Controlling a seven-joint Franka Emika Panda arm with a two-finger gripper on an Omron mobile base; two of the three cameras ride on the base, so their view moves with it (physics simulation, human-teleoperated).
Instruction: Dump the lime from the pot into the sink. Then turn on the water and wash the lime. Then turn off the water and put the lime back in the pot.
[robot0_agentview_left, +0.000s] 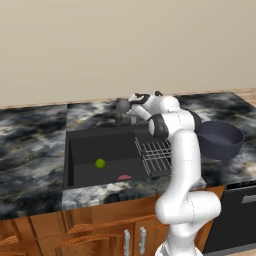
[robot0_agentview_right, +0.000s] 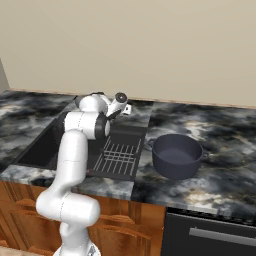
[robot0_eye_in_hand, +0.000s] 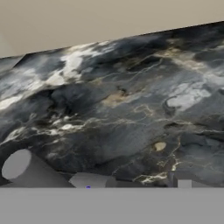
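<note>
The lime (robot0_agentview_left: 100, 163) is a small yellow-green ball lying on the floor of the black sink (robot0_agentview_left: 80, 150), left of the grey wire rack (robot0_agentview_left: 157, 155). The dark blue-grey pot (robot0_agentview_left: 221, 140) stands upright on the counter to the right of the sink, and its inside looks empty in the right base view (robot0_agentview_right: 177, 156). My gripper (robot0_agentview_left: 132, 106) hovers at the back of the sink, right beside the round-topped faucet (robot0_agentview_left: 121, 106). In the hand view its fingertips (robot0_eye_in_hand: 89, 180) stand wide apart with nothing between them, so it is open. A grey cylinder (robot0_eye_in_hand: 26, 168) of the faucet lies at lower left there.
A flat pink-red patch (robot0_agentview_left: 124, 177) lies near the sink's front wall. Dark marbled counter (robot0_agentview_left: 30, 145) runs on both sides of the basin, with a beige wall behind. Wooden cabinets sit below, and a dark appliance front (robot0_agentview_right: 215, 235) is at the right.
</note>
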